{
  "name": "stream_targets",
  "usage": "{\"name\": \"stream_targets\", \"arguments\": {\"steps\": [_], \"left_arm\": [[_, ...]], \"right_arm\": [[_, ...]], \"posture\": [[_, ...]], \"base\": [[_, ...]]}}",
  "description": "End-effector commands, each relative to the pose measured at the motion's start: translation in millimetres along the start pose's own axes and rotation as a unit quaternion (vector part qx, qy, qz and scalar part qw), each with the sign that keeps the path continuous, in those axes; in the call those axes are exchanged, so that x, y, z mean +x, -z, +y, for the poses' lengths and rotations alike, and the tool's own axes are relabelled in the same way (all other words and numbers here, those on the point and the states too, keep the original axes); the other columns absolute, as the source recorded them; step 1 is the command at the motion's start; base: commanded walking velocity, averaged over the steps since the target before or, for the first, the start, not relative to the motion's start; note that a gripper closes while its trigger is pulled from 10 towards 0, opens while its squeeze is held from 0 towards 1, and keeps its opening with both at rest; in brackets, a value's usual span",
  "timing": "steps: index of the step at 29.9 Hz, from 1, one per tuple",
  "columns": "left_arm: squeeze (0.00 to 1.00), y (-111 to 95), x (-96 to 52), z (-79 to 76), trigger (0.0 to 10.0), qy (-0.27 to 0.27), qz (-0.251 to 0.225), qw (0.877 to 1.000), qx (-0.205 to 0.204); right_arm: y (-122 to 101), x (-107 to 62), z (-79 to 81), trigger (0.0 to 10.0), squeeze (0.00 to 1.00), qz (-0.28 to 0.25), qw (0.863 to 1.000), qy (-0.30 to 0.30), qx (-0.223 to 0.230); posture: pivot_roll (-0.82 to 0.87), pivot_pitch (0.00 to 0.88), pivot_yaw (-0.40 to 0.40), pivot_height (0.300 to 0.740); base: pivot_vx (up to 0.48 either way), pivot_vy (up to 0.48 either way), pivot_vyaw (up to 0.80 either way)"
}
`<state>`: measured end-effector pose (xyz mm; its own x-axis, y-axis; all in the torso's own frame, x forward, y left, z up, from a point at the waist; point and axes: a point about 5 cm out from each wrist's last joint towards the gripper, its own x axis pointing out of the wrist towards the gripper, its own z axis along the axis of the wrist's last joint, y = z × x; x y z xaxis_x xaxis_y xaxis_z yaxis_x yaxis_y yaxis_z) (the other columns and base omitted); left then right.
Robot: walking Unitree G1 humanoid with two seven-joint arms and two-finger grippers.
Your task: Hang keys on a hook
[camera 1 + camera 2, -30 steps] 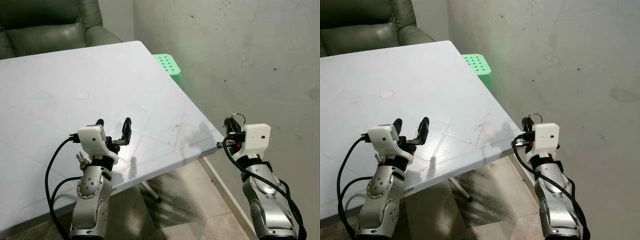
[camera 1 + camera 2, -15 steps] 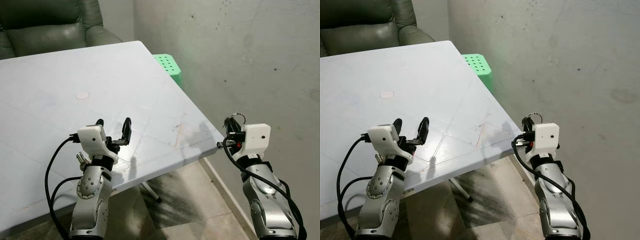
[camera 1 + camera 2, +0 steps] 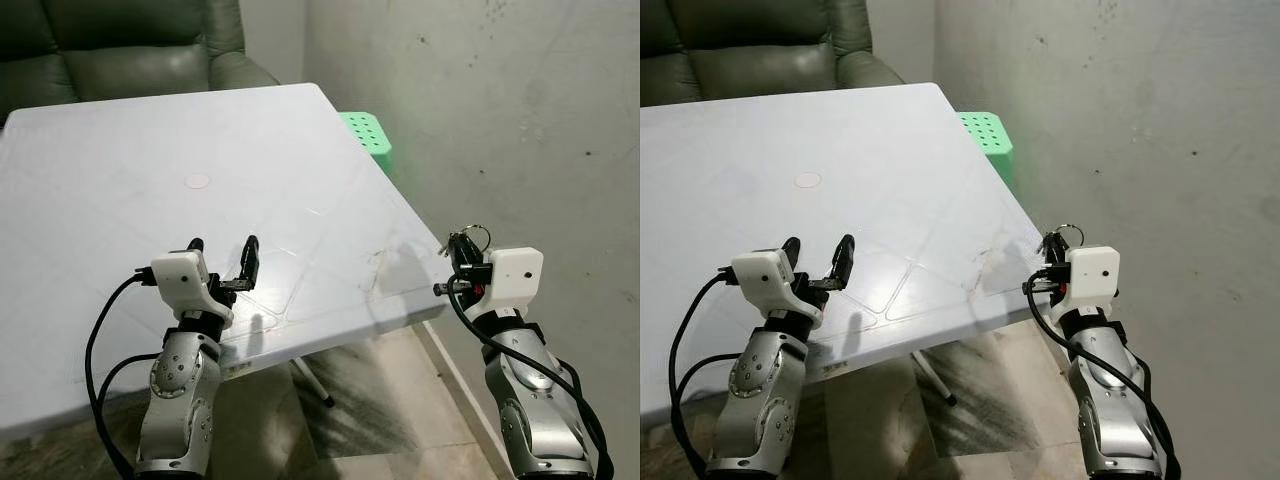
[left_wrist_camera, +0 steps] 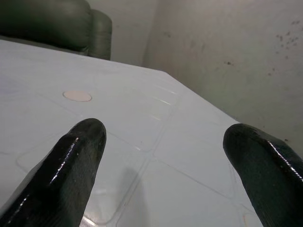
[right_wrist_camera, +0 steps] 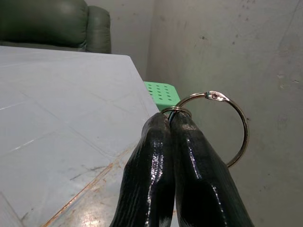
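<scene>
**Keys pinched in right gripper, off the table's right edge**

Sofa (image 3: 120,45): dark green, behind the table at the far left of the scene.

Table (image 3: 130,150): pale, scuffed top with faint moulded lines. A small round mark (image 3: 198,181) sits on it toward the far side. An orange-brown scratch runs near the right corner.

Left gripper (image 3: 222,262): over the near edge of the table, on the left arm, which rises from below. Fingers (image 4: 71,165) spread wide apart with nothing between them. In the left wrist view, bare tabletop shows between the two black tips, with the round mark further off.

Stool (image 3: 366,134): green, with a dotted top, beside the far right edge of the table and against the wall.

Right gripper (image 5: 171,124): held just off the table's right corner, in front of the wall. Fingers pressed together on the keys (image 5: 176,111). In the right wrist view, a small ring is clamped at the fingertips and a large silver ring (image 5: 222,125) stands out beyond the tips toward the wall. In the head views, the ring pokes up above the black fingers; key blades cannot be made out.

Wall (image 3: 520,110): grey, stained concrete on the right. No hook can be made out on it.
</scene>
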<state>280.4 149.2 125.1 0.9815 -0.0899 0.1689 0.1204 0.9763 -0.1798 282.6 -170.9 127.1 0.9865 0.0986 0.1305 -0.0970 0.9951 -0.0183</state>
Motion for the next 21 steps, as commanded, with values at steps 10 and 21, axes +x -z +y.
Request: {"name": "stream_targets", "arguments": {"steps": [10, 21], "left_arm": [[0.00, 2.1, -0.4, -3.2, 10.0, 0.003, 0.007, 1.000, 0.000], [0.00, 3.6, -1.7, -5.8, 10.0, 0.008, 0.009, 1.000, 0.000]], "right_arm": [[-1.8, 0.4, -4.9, 10.0, 0.00, 0.003, 1.000, 0.007, -0.004], [-2.1, 2.0, -3.1, 10.0, 0.00, 0.005, 1.000, -0.002, -0.007]], "posture": [[-0.02, 0.078, -0.073, 0.740], [-0.02, 0.064, -0.078, 0.740]], "base": [[0.000, 0.000, -0.73], [0.000, -0.024, -0.72]]}}
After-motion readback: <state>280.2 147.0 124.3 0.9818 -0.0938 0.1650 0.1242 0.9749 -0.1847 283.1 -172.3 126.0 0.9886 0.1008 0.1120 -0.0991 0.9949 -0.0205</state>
